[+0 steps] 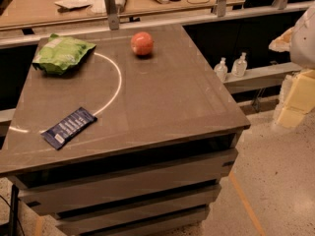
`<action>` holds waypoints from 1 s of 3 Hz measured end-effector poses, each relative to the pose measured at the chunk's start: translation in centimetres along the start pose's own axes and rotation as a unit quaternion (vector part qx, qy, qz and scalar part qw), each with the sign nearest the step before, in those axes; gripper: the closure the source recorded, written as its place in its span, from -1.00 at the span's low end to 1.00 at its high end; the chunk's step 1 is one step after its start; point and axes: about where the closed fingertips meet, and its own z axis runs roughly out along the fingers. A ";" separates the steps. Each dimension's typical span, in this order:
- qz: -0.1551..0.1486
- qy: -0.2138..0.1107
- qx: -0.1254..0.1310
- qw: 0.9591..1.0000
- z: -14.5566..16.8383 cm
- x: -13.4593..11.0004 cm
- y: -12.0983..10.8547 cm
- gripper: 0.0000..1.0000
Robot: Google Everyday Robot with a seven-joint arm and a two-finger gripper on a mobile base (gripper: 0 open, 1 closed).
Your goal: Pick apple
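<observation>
The apple [141,44] is small, round and red-orange with paler patches. It sits on the grey-brown table [162,107] near the far edge, right of the middle. My gripper [294,102] shows as pale yellowish blocks under a white arm part at the right edge of the camera view. It hangs off the table's right side, well away from the apple, lower and to the right, and it holds nothing that I can see.
A green snack bag [62,54] lies at the table's far left. A flat dark blue wrapper bar [69,127] lies near the front left. A white arc [117,85] is marked on the tabletop. Two clear bottles [230,67] stand on a ledge at the right. A cluttered counter [98,4] runs behind.
</observation>
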 end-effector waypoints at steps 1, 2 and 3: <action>-0.002 -0.008 0.007 1.000 0.0 -0.5 -0.6 -1.00; -0.005 -0.035 0.023 0.999 1.3 -2.4 -3.0 -1.00; -0.005 -0.068 0.042 0.997 3.2 -5.1 -7.7 -1.00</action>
